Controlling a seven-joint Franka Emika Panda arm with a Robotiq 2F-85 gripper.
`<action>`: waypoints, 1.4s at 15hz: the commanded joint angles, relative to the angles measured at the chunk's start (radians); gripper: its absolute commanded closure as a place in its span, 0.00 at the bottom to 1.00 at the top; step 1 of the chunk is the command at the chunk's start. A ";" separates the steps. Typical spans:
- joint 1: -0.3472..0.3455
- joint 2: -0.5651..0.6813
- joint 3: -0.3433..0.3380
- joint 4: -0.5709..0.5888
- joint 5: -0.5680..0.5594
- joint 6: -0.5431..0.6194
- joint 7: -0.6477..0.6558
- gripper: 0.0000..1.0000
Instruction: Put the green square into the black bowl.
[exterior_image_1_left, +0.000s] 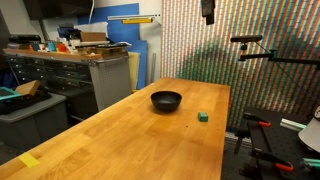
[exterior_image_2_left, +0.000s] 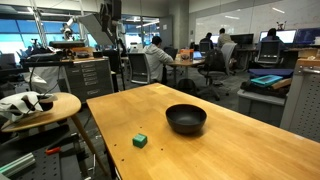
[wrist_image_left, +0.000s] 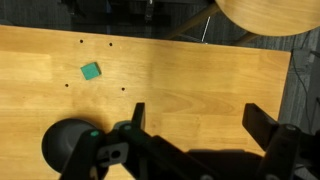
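Note:
The green square is a tiny dark green block on the wooden table, seen in both exterior views (exterior_image_1_left: 203, 116) (exterior_image_2_left: 140, 141) and in the wrist view (wrist_image_left: 91, 70). The black bowl (exterior_image_1_left: 166, 100) (exterior_image_2_left: 186, 119) stands on the table a short way from the block and is empty. In the wrist view the bowl (wrist_image_left: 66, 146) lies at the lower left, partly behind the gripper body. My gripper (wrist_image_left: 200, 120) is open and empty, high above the table, apart from both. In an exterior view it hangs at the top edge (exterior_image_1_left: 207, 10).
The wooden table (exterior_image_1_left: 120, 140) has a yellow tape patch (exterior_image_1_left: 30, 160) near one corner. A round wooden side table (exterior_image_2_left: 45, 108) (wrist_image_left: 265, 15) stands beside the table's edge. Cabinets and desks stand around the table.

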 joint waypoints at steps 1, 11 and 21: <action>0.007 -0.037 0.007 -0.057 -0.018 0.035 -0.037 0.00; 0.026 -0.165 0.004 -0.323 -0.072 0.240 -0.162 0.00; -0.019 -0.212 -0.078 -0.608 -0.088 0.540 -0.187 0.00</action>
